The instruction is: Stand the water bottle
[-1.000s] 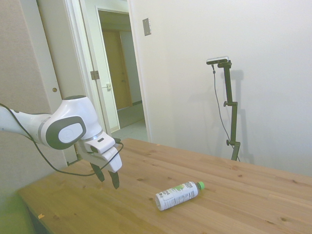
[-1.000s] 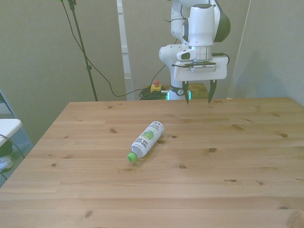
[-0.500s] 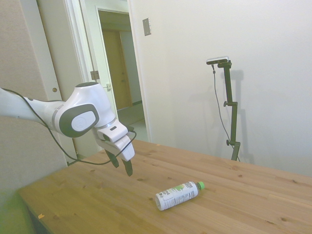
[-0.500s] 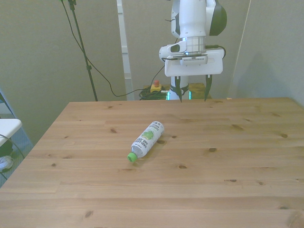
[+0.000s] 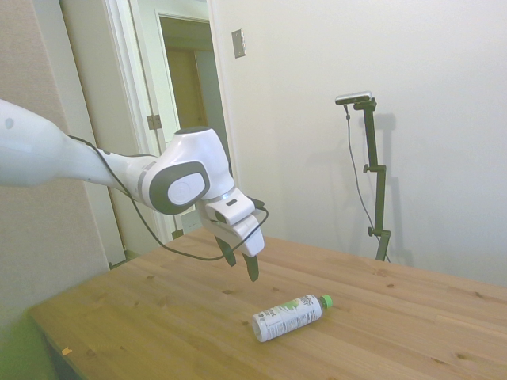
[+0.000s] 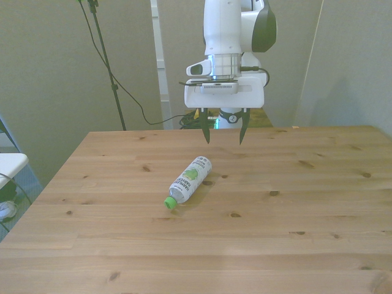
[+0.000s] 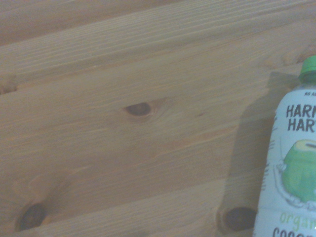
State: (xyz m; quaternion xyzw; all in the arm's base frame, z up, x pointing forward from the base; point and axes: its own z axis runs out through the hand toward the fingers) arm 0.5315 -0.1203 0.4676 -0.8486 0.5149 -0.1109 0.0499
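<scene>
1. A small slim plastic water bottle [image 5: 289, 316] with a bright green cap [image 5: 325, 301] and a white label in green and dark print lies on its side on the wooden plank table [image 5: 158, 317], near the middle of the tabletop in the front view.

2. In the front view the water bottle [image 6: 188, 182] lies at a slant, its green cap [image 6: 169, 202] pointing toward the near edge and the front view's left, its flat base toward the far edge of the table [image 6: 306, 233].

3. The white Franka arm [image 5: 71, 154] reaches in over the table, and its two-finger gripper [image 5: 241, 266] hangs above the wood with its dark fingers pointing downward.

4. The gripper [image 6: 224, 132] is released: its fingers [image 6: 206, 132] stand spread apart with clear space between them, grasping nothing.

5. The gripper hovers above the table just beyond the bottle's base end, toward the far edge, apart from the bottle.

6. From the wrist view, the bottle [image 7: 291, 168] shows at the frame's edge, its label printed with dark letters and a green fruit picture, its cap [image 7: 308, 66] partly cut off, with knotted wood grain [image 7: 138, 108] filling the rest.

7. A black cable [image 5: 170, 249] loops from the arm's wrist below the last joint.

8. Behind the table in the side view stand a pale wall and an open white-framed doorway [image 5: 186, 119].
</scene>
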